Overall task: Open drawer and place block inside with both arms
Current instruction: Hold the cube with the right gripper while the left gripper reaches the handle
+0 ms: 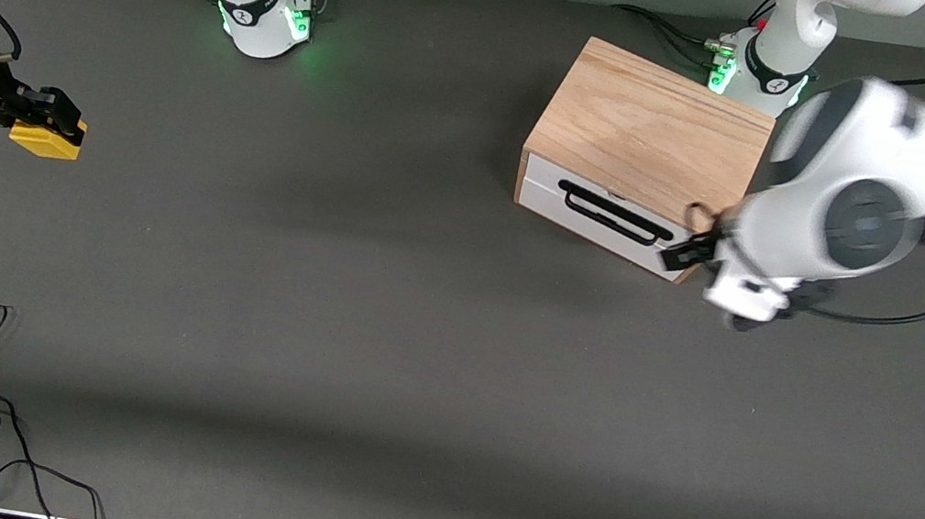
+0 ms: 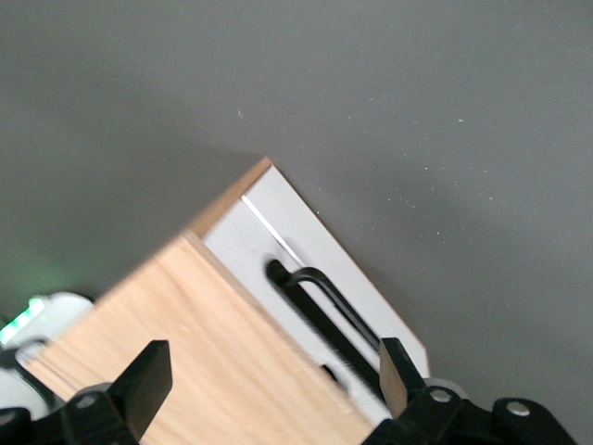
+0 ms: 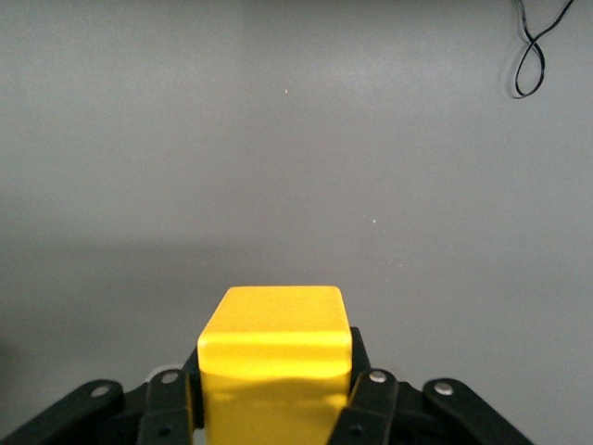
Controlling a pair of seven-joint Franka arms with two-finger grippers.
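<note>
Gripping the block (image 3: 274,357), right claw (image 1: 48,124); drawer (image 1: 595,215) closed.

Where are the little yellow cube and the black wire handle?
yellow cube block (image 3: 275,357), right wrist view, its front face between the fingers.
black wire bar handle (image 1: 613,214), front view, middle of the bar on the white drawer front.

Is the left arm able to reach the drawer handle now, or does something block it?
Probably yes. The left gripper is open over the cabinet's front edge, one finger already by the drawer's handle. Nothing lies between. The right gripper holds the block far away.
</note>
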